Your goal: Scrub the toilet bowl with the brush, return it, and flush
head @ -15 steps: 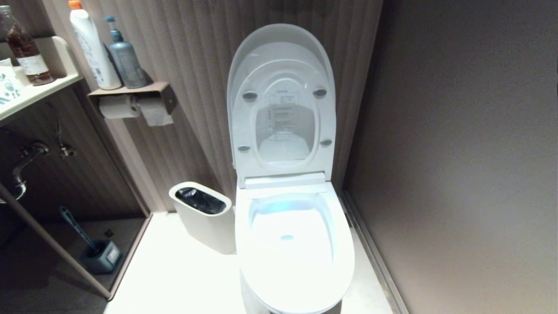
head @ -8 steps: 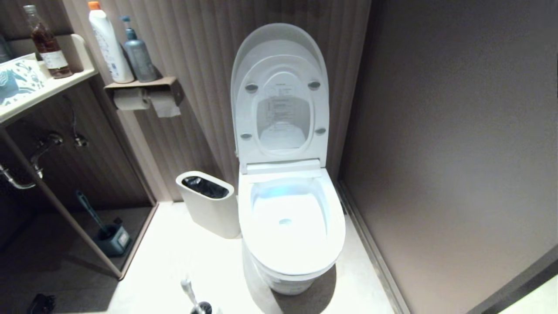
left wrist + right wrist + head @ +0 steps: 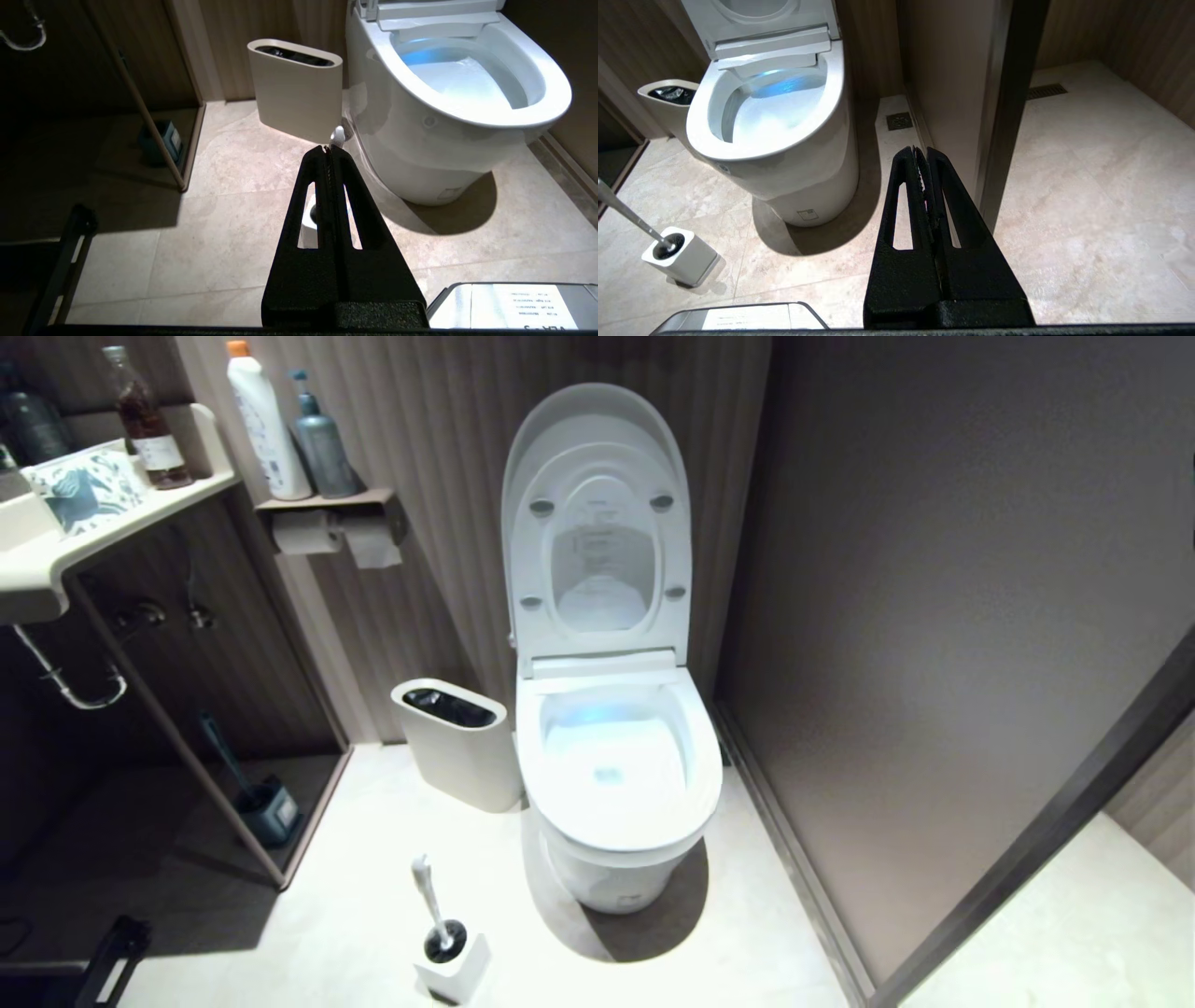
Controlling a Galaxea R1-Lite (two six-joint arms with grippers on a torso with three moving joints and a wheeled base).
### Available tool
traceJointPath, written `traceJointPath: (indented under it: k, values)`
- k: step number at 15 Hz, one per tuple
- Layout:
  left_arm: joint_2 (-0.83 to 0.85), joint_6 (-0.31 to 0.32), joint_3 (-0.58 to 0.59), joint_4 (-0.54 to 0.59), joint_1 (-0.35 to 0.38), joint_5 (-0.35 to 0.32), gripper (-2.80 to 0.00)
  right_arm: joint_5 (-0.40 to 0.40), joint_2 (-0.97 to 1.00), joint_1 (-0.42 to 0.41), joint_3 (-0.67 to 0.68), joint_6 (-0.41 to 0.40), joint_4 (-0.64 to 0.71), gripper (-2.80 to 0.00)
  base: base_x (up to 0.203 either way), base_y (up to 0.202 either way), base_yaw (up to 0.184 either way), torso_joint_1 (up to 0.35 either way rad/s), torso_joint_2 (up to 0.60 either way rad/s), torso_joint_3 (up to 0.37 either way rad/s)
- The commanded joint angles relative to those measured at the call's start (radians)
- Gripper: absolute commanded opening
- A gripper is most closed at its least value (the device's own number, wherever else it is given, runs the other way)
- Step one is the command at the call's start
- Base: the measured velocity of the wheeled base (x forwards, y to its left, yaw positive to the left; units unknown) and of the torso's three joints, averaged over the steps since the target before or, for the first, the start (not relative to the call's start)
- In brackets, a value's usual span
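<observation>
The toilet bowl (image 3: 618,775) stands against the ribbed back wall with its seat and lid tipped up, a blue glow inside. On its left side, just beside it, sits the waste bin (image 3: 457,742) with a black liner. The brush (image 3: 432,905) stands on the floor in front of the bin, to the left of the bowl's base, its white handle leaning out of a small white square holder (image 3: 455,969). My left pincer (image 3: 328,150) hangs above the floor, fingers pressed together on nothing, pointing toward the brush. My right pincer (image 3: 920,151) is likewise closed and empty, right of the bowl.
</observation>
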Motion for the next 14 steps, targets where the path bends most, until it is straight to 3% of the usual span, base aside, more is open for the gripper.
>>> traceJointPath:
  k: [1, 8, 14]
  values:
    - [0.001, 0.0, 0.0, 0.0, 0.0, -0.002, -2.8, 0.0, 0.0, 0.0, 0.0, 0.0, 0.0, -2.8, -0.197, 0.0, -0.002, 0.002, 0.0, 0.002]
    - [0.0, 0.0, 0.0, 0.0, 0.001, -0.003, -2.8, 0.0, 0.0, 0.0, 0.0, 0.0, 0.0, -2.8, -0.179, 0.0, -0.003, 0.002, 0.0, 0.004]
    - [0.0, -0.001, -0.001, 0.0, 0.0, 0.0, -2.8, 0.0, 0.0, 0.0, 0.0, -0.001, 0.0, -2.8, 0.0, 0.0, 0.0, 0.0, 0.0, 0.0]
